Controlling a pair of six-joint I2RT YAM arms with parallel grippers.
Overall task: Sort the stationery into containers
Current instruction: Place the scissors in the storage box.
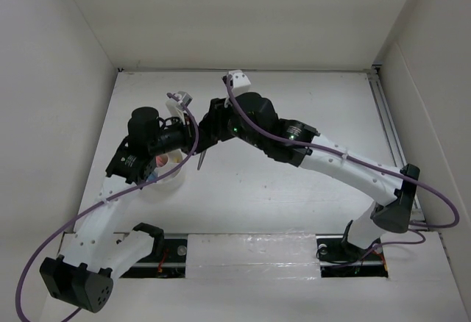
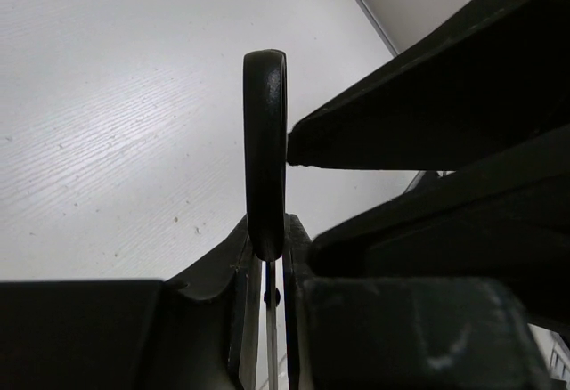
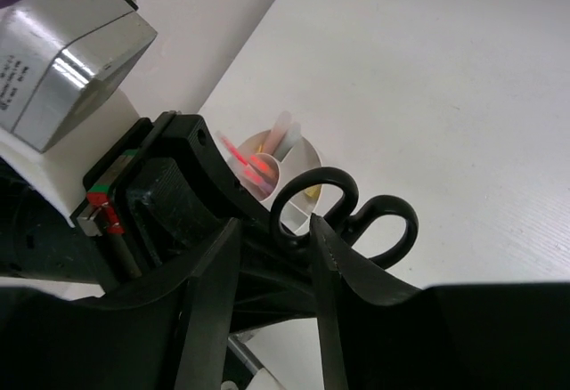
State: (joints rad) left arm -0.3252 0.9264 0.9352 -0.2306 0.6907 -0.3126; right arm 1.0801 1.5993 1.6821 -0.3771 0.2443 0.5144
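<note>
The small black-handled scissors (image 2: 265, 150) hang edge-on in my left gripper (image 2: 269, 230), which is shut on them just below the handle loops, with the thin blade (image 2: 272, 337) running down between the jaws. From above, the grey blade (image 1: 201, 162) pokes out under the left gripper (image 1: 193, 137). My right gripper (image 3: 274, 223) is open, the handle loops (image 3: 321, 203) lying just beyond its fingertips. The round white tub (image 3: 298, 154) lies below, holding red pens (image 3: 249, 166) and pale sticks. In the top view the tub (image 1: 168, 182) is half hidden under the left arm.
White walls stand close at the left and back of the table (image 1: 294, 182). The right gripper (image 1: 213, 122) meets the left one over the table's back left, only the left forearm crossing above the tub. A rail (image 1: 386, 123) runs along the right edge.
</note>
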